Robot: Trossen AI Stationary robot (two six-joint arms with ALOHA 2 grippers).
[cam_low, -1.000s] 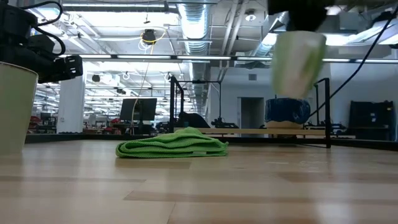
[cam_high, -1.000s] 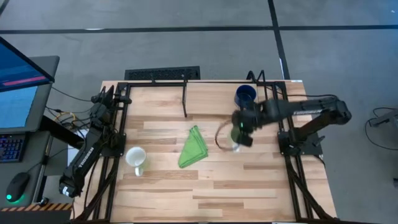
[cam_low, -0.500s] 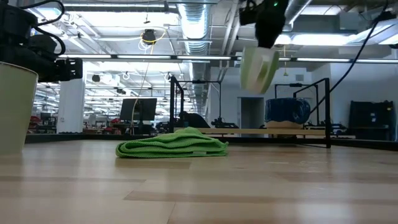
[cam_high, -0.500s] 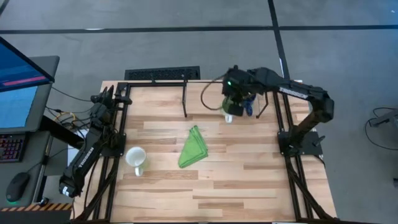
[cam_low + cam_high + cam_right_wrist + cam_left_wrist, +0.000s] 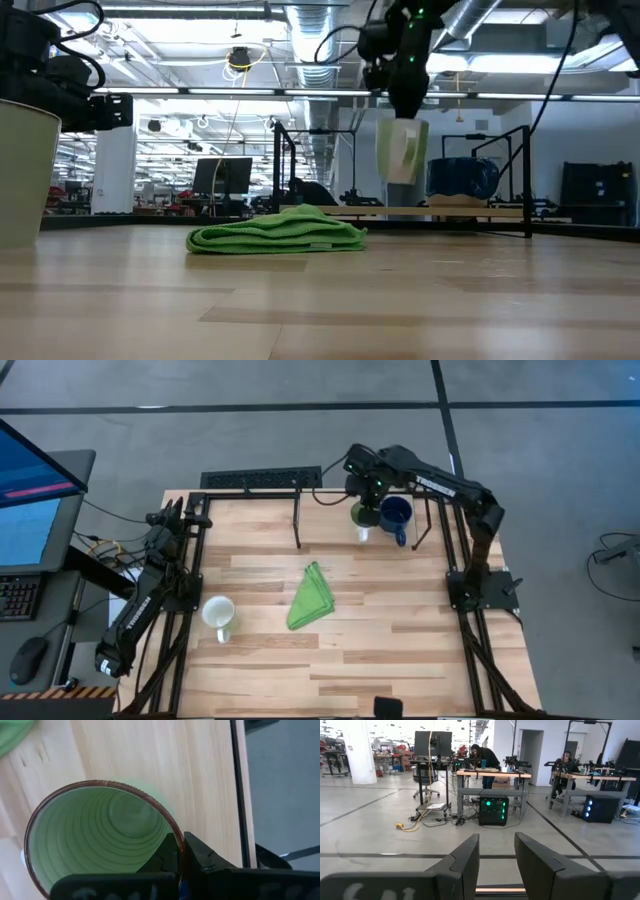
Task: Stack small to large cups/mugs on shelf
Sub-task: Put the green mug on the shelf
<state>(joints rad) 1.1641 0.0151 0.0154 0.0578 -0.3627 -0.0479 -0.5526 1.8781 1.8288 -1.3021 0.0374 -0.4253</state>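
My right gripper is shut on the light green mug, held in the air over the far strip of tabletop, the shelf. The mug is just left of the dark blue mug, which stands on its base there. In the low view the green mug hangs above the shelf surface. The white mug stands on its base near the left edge. My left gripper is open and empty at the table's left side. My right gripper pinches the green mug's rim, one finger inside the mug and one outside against the wall. The fingers come from above, pointing down. The mug hangs below them, nearly upright and mouth up, clear of the table.
A folded green cloth lies mid-table. Thin black posts and a rail frame the far strip. Black frames run along the left and right edges. Bare wood spreads across the table's near half.
My right gripper has carried the green mug from the table's right middle toward the far edge and a little left, to beside the blue mug. The mug was tilted half a second ago and now hangs nearly upright and lower.
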